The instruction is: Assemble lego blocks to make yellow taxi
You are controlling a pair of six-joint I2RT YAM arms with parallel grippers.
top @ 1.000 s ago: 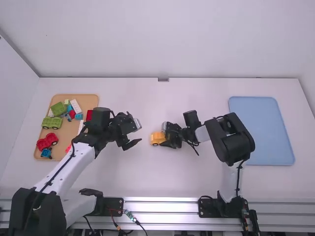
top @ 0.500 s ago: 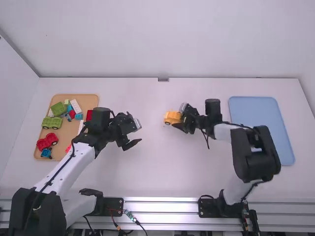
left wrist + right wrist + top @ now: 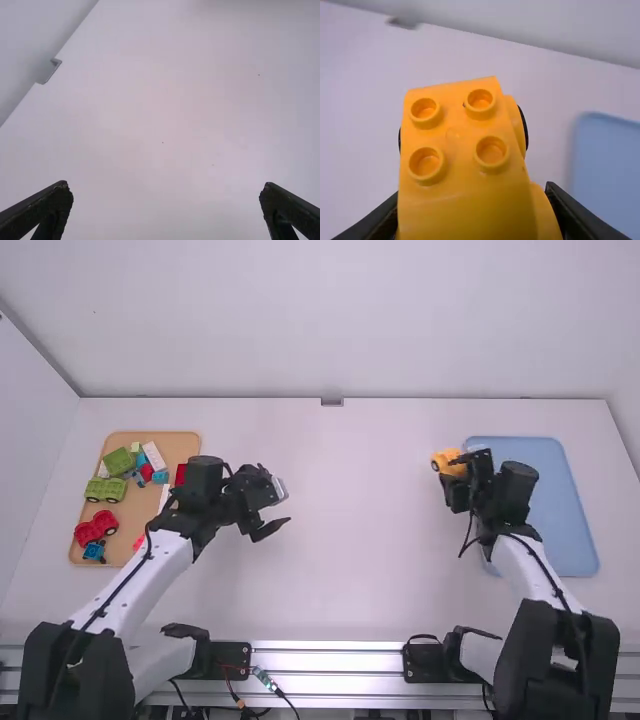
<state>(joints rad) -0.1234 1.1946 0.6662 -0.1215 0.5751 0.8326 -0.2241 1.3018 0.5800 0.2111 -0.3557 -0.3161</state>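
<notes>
Pincer on the right arm: clamped on the yellow taxi, near the far left corner of the blue tray. Height over the bench can't be told from here. In the right wrist view, four studs on the taxi's upper face, a dark wheel rim peeping out on either side; the taxi's bulk hides part of both fingers, and its lower end runs off the view's bottom edge. Joins between its parts hard to make out. Blue tray cut off by that view's edge, blurred; in the high view the right arm covers some of its near left part. Left pincer: fingers wide apart, nothing between them, over bare bench, well apart from the taxi. Left arm lies across the right side of the tan tray, hiding that edge in places. A red block and a pinkish-red piece partly covered there, shapes uncertain. Plainer to see in the tan tray: green wheeled piece, red wheeled piece, small blue wheeled piece, green block. Smaller blue, white and red pieces crowd together beside the green block; too jumbled to count.
</notes>
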